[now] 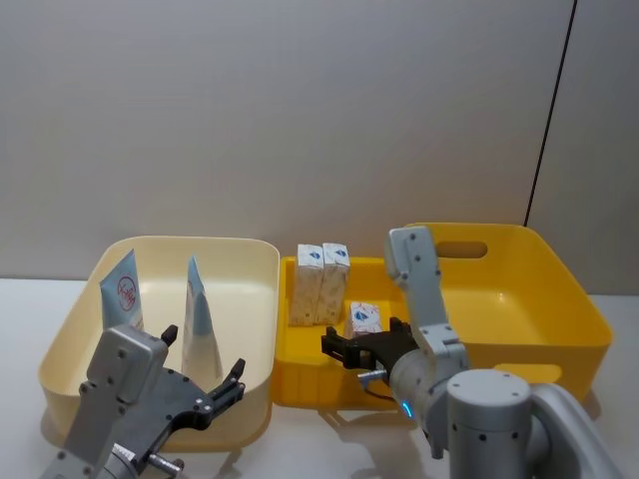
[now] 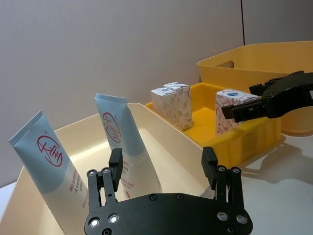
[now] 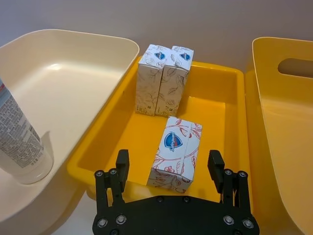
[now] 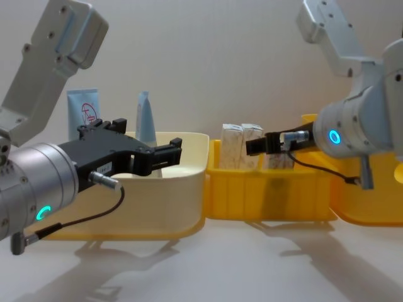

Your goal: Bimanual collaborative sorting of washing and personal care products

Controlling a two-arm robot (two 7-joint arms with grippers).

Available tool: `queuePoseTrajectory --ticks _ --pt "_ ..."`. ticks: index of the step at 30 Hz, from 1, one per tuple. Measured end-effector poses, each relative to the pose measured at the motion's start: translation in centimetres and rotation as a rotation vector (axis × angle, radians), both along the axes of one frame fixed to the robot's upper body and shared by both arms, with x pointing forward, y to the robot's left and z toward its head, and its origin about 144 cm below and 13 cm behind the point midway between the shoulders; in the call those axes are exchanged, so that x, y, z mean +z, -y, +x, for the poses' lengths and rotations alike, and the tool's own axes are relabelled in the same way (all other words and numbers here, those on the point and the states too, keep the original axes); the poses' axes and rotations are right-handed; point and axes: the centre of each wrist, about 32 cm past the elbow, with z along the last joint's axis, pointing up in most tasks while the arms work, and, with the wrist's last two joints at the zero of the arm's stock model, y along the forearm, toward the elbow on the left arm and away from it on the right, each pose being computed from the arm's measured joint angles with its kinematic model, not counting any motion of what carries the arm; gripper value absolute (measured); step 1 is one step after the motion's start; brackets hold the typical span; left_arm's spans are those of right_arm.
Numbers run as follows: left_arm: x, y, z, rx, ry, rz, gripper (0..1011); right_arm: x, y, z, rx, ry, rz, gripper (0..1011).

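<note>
The left tool [image 2: 162, 157] hangs open above the near rim of the cream plastic bin [image 1: 250, 249]. Two pale blue squeeze tubes with red logos [image 2: 46, 156] stand on end inside the bin. The right tool [image 3: 168, 157], also open, has a finger on each side of a red-printed white carton [image 3: 175, 152] in the small yellow plastic tray [image 3: 212, 110], without touching it. Two more white patterned cartons [image 3: 149, 81] stand at the tray's far wall.

Cream plastic bin [image 1: 255, 299]: smooth walls, soft sheen. Shallow yellow plastic tray [image 3: 215, 105] and large yellow plastic bin with handle slot [image 1: 544, 294]: smooth, semi-gloss. Two pale blue plastic squeeze tubes [image 2: 49, 161]: smooth, lightly glossy. Red-printed paperboard carton [image 3: 176, 152] and two grey-printed paperboard cartons [image 3: 161, 81]: matt. Left gripper [image 2: 162, 164] and right gripper [image 3: 168, 164]: matt black, with small shiny screw heads
</note>
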Motion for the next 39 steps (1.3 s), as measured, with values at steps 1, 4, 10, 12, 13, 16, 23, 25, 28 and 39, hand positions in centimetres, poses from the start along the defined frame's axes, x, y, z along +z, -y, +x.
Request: queuePoseTrajectory --ticks 1,4,10,12,13,16,23,25,28,39 --pt "0.0 0.0 0.0 0.0 0.0 0.0 1003 0.0 -0.1 0.1 -0.001 -0.002 -0.002 1001" --pt "0.0 0.0 0.0 0.0 0.0 0.0 1003 0.0 -0.3 0.4 -0.005 -0.007 -0.011 1001" --pt "0.0 0.0 0.0 0.0 0.0 0.0 1004 0.1 -0.6 0.8 -0.009 -0.014 -0.022 987" --pt "0.0 0.0 0.0 0.0 0.0 0.0 1003 0.1 -0.6 0.9 -0.01 -0.016 -0.026 943" --pt "0.0 0.0 0.0 0.0 0.0 0.0 1003 0.1 -0.7 0.9 -0.01 -0.016 -0.026 924" --pt "0.0 0.0 0.0 0.0 0.0 0.0 1003 0.1 -0.7 1.1 -0.012 -0.017 -0.03 847" --pt "0.0 0.0 0.0 0.0 0.0 0.0 1003 0.1 -0.8 1.2 -0.014 -0.019 -0.035 643" --pt "0.0 0.0 0.0 0.0 0.0 0.0 1003 0.1 -0.9 1.2 -0.014 -0.02 -0.035 598" --pt "0.0 0.0 0.0 0.0 0.0 0.0 1003 0.1 -0.9 1.3 -0.014 -0.021 -0.037 481" --pt "0.0 0.0 0.0 0.0 0.0 0.0 1004 0.1 -1.0 1.4 -0.015 -0.023 -0.039 445"
